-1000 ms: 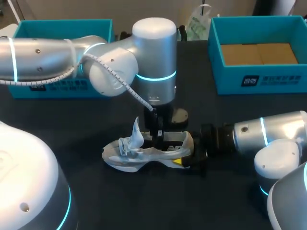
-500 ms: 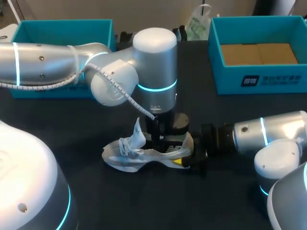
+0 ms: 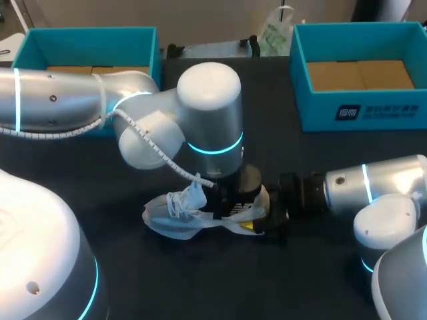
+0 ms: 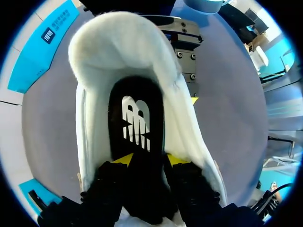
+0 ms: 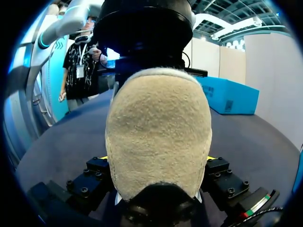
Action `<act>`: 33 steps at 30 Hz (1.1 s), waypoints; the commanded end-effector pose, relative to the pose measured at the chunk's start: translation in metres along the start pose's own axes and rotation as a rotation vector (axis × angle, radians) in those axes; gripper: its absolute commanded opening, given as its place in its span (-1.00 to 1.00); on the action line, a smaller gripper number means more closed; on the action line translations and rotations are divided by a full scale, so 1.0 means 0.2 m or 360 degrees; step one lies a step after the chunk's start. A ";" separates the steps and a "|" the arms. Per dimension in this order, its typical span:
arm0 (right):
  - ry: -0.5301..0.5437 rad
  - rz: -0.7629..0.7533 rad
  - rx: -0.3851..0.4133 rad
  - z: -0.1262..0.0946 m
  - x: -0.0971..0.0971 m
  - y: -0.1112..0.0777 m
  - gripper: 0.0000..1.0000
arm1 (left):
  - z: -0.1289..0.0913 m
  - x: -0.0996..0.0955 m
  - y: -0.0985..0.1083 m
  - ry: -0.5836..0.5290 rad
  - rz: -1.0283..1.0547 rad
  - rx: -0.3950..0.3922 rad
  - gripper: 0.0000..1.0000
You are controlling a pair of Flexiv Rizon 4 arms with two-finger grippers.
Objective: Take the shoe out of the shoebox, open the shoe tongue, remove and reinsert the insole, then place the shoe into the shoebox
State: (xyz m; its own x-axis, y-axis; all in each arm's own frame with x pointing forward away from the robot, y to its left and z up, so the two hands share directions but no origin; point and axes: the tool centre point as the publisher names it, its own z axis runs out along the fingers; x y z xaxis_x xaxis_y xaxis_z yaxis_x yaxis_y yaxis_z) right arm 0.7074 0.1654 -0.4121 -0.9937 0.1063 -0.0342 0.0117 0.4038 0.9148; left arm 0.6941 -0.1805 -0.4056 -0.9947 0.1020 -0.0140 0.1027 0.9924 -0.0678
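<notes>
In the head view, one white sneaker (image 3: 175, 217) lies on the dark surface (image 3: 313, 273) with its toe toward the left. Two boxes stand along the far edge: a teal shoebox (image 3: 87, 40) at the left and a second teal shoebox (image 3: 373, 110) at the right (each shows brown cardboard inside). Two arms meet at the sneaker. The left arm (image 3: 60, 100) stands upright over its opening, and the right arm (image 3: 373, 187) lies low along the surface at its heel.

In the left wrist view, the left end effector (image 4: 149, 160) is down inside the sneaker. It sits over the single black insole (image 4: 136, 113), which bears a white mark and lies in the heel. This end effector is partly open.

In the right wrist view, the right end effector (image 5: 156, 158) is clamped on the sneaker's fuzzy heel. One yellow tip shows at each side (two in all, only slivers). The left arm's black wrist hangs just above the sneaker.
</notes>
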 end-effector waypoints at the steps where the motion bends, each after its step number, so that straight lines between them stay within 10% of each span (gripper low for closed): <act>1: 0.0001 0.0001 0.0007 0.00 0.00 0.02 -1.00 | 0.08 0.00 -0.01 -0.0063 -0.0022 0.0004 -0.19; 13: 0.0001 0.0001 0.0007 0.00 0.00 0.02 -1.00 | 0.09 -0.13 0.01 -0.0190 -0.0129 -0.0007 -0.99; 33: 0.0001 0.0001 0.0007 0.00 0.00 0.02 -1.00 | -0.13 -0.13 0.10 0.0121 -0.0267 0.0218 -1.00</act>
State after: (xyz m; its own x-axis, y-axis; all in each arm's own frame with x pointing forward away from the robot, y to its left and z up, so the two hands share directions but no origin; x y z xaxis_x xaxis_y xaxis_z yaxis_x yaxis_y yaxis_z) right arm 0.7112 0.1661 -0.4095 -0.9939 0.1056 -0.0331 0.0122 0.4020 0.9156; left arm 0.7195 -0.1742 -0.3880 -0.9953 -0.0553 0.0794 -0.0675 0.9847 -0.1608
